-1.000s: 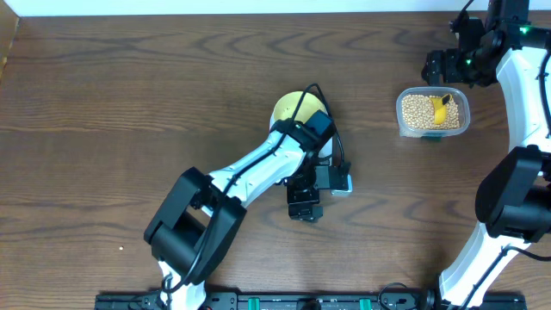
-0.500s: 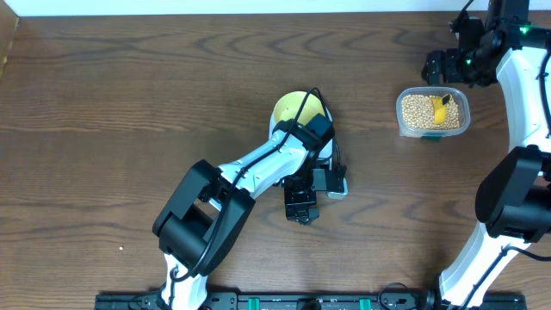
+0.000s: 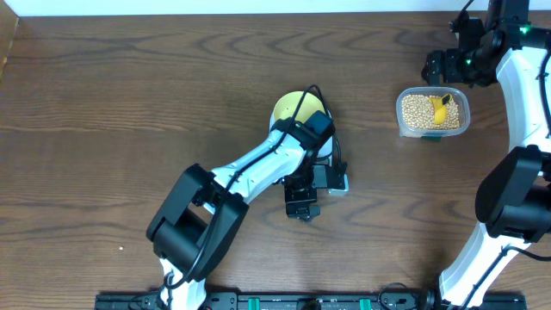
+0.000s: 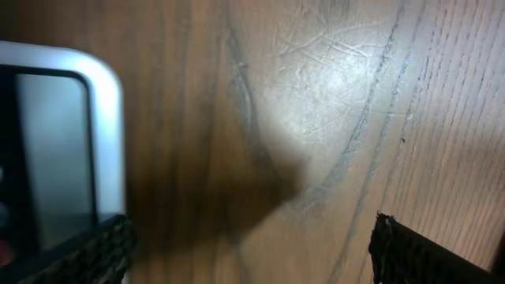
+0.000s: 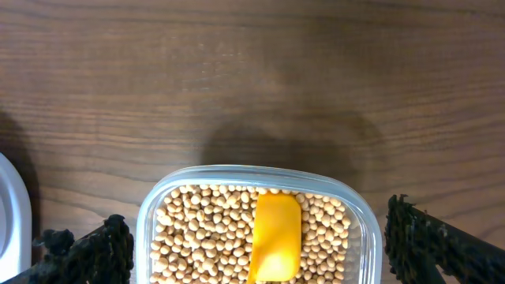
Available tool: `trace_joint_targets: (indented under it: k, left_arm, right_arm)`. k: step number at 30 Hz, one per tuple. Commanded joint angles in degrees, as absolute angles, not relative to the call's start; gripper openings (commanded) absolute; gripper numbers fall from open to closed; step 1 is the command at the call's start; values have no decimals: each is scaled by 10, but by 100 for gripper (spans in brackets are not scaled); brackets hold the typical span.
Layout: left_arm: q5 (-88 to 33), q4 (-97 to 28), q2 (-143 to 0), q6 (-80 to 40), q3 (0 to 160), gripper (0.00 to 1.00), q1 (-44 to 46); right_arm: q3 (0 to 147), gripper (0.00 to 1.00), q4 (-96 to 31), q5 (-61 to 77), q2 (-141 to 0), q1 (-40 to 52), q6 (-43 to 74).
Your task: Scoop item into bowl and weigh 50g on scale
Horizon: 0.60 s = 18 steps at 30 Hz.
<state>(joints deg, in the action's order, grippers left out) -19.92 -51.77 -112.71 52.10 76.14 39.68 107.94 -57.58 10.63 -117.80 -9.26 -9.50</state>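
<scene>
Dark brown wood-grain surface (image 3: 129,103) under everything. Nearest, by the base rail (image 3: 275,301), L arm (image 3: 250,172) stretched diag. toward centre, end folded back so L pincer (image 4: 251,230) points down at bare wood, low over it. Spread wide per wrist view: fingertips at the bottom corners, nothing btwn them but surface. At left of that view, rounded corner of the white scale (image 4: 106,110) w/ grey LCD (image 4: 51,158), right beside the left fingertip; contact or not, can't tell. From overhead only a small white piece of scale showing, rest hidden under L arm. Just beyond, pale yellow-green bowl (image 3: 291,107), partly covered by the arm; on the scale or merely next to it, can't tell. Further out and to the right, well apart from bowl, clear rounded-square tub (image 3: 400,120) full of tan beans (image 3: 416,110), yellow scoop (image 3: 442,110) lying on the heap. Past the tub's far edge, R pincer (image 5: 256,225) hovering, also spread wide + empty; tub and scoop framed btwn its fingers in wrist view, apart from both.
</scene>
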Motion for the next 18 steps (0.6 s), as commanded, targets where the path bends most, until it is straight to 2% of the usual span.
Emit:
trace_joint_targets:
  k: [1,18]
  left_arm:
    - [-143,-487,-1132,512,779,98,370]
    - [-147,-474,-1174,512,767,98,362]
  right_arm:
    - [1085,99,-576,107,-1179,-93,-93]
    - [1085,99,-576,107,-1179,-93,-93]
